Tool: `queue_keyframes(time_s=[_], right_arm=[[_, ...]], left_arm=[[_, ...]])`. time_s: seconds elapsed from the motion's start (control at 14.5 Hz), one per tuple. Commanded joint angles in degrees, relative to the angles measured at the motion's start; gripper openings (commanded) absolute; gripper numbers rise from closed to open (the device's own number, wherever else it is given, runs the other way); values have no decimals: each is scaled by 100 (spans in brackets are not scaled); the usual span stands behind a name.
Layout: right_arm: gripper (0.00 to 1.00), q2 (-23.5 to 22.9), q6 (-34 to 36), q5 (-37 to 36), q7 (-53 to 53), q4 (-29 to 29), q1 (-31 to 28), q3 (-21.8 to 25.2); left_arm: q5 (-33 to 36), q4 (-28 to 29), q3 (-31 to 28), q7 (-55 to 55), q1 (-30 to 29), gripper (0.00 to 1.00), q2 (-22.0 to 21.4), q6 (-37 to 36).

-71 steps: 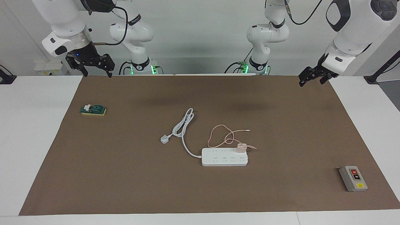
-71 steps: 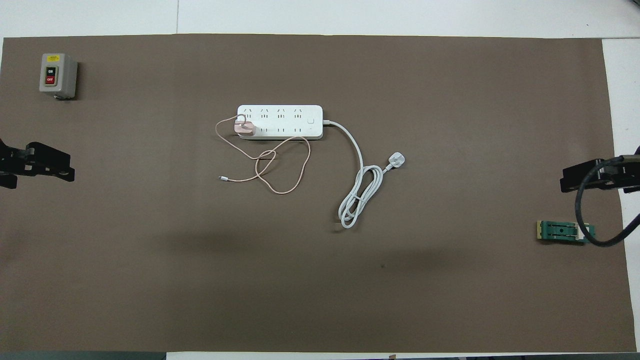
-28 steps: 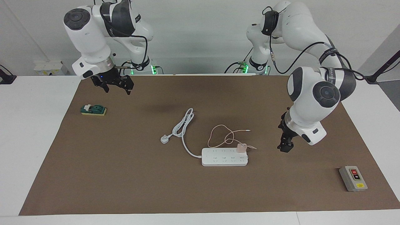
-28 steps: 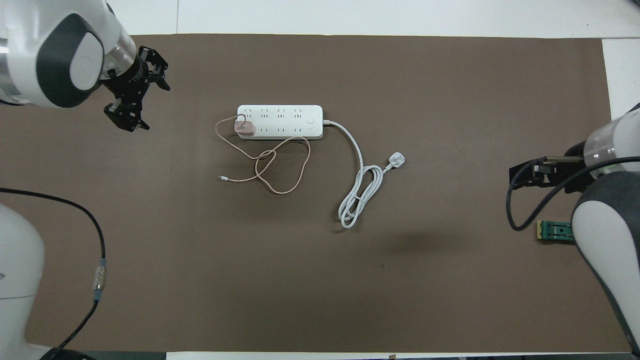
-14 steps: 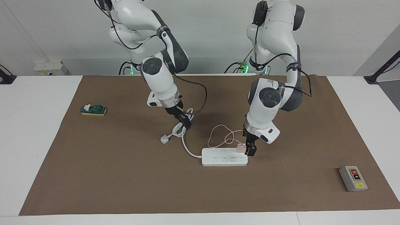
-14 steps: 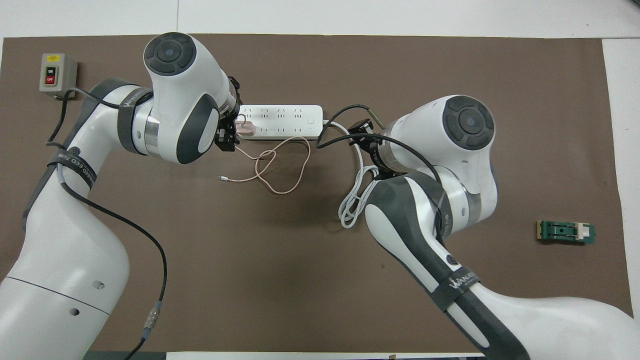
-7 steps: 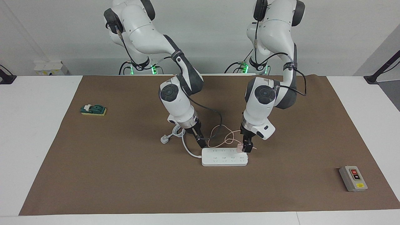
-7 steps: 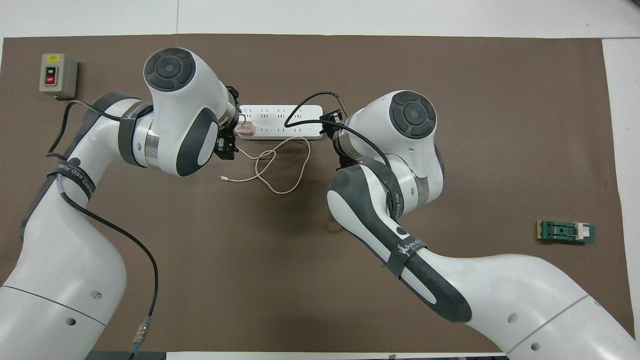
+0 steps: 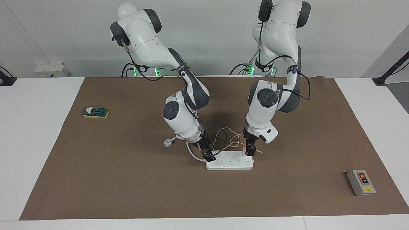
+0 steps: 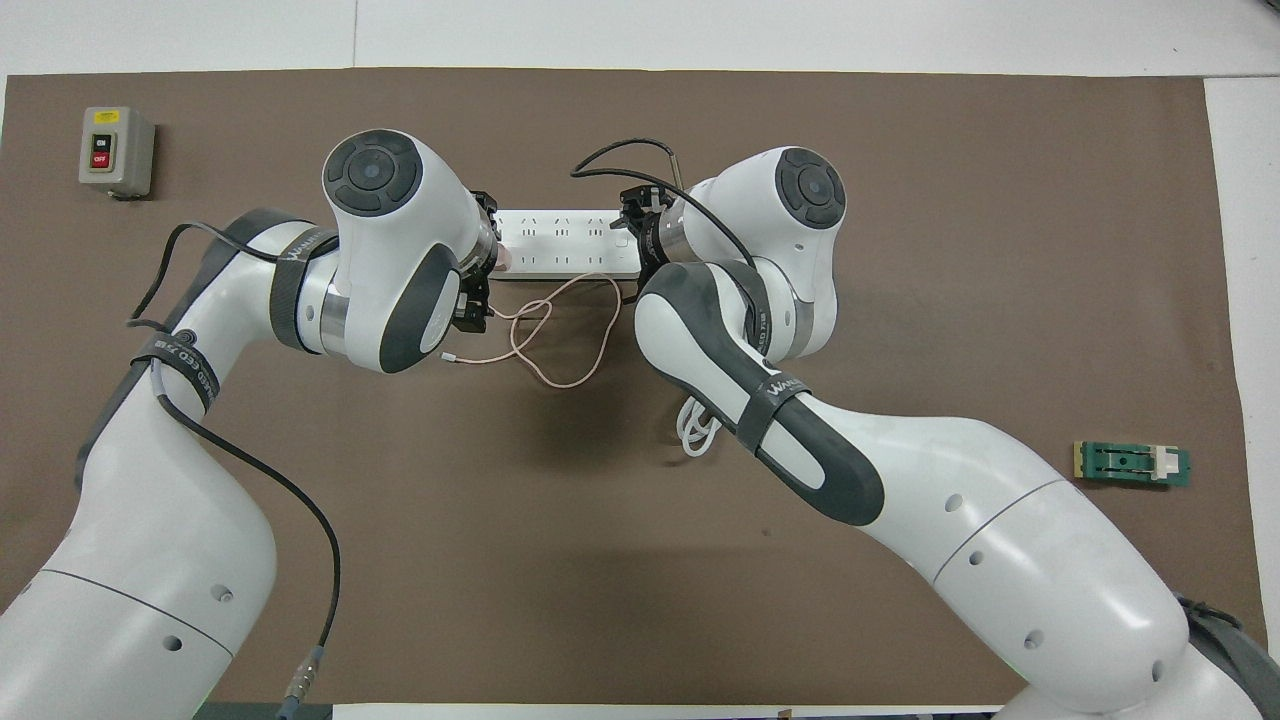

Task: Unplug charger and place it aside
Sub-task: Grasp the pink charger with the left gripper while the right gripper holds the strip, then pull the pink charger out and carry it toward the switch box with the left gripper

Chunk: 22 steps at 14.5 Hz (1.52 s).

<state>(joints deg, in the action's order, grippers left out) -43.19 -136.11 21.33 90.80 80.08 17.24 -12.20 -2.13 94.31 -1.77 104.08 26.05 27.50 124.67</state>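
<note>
The charger (image 9: 244,149), a small pale pink cube, is plugged into the white power strip (image 9: 230,164) at its end toward the left arm. Its thin pink cable (image 9: 223,131) loops on the mat nearer the robots. My left gripper (image 9: 249,152) is down at the charger and covers most of it. In the overhead view only a pink sliver of the charger (image 10: 504,260) shows beside the left gripper (image 10: 484,262). My right gripper (image 9: 210,157) is down on the strip's cord end and also shows in the overhead view (image 10: 634,232).
The strip's thick white cord and plug (image 9: 168,142) lie nearer the robots, partly under the right arm. A grey box with red and black buttons (image 9: 361,182) stands toward the left arm's end. A green block (image 9: 95,112) lies toward the right arm's end.
Both arms have swung in from the table's ends and come down. The left gripper has come down at the charger. The right gripper has moved from over the cord onto the strip's cord end.
</note>
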Motion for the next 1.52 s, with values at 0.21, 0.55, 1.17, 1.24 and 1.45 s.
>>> queue_keyframes(time_s=[0.21,0.55,1.17,1.24,1.45], right_arm=[[100,-858,296,82,245,-1161,43,60],[69,-972,120,64,237,-1143,61,60],[37,-990,-214,135,228,-1056,69,60],[37,-990,-214,135,228,-1055,69,60],[37,-990,-214,135,228,-1038,61,60]], left_arm=[[98,149,-96,95,32,95,-16,417],[98,149,-96,95,32,72,-7,479],[177,140,-96,104,32,0,-7,585],[195,131,-96,95,32,0,-7,585],[195,-148,-104,42,-47,0,-16,209]])
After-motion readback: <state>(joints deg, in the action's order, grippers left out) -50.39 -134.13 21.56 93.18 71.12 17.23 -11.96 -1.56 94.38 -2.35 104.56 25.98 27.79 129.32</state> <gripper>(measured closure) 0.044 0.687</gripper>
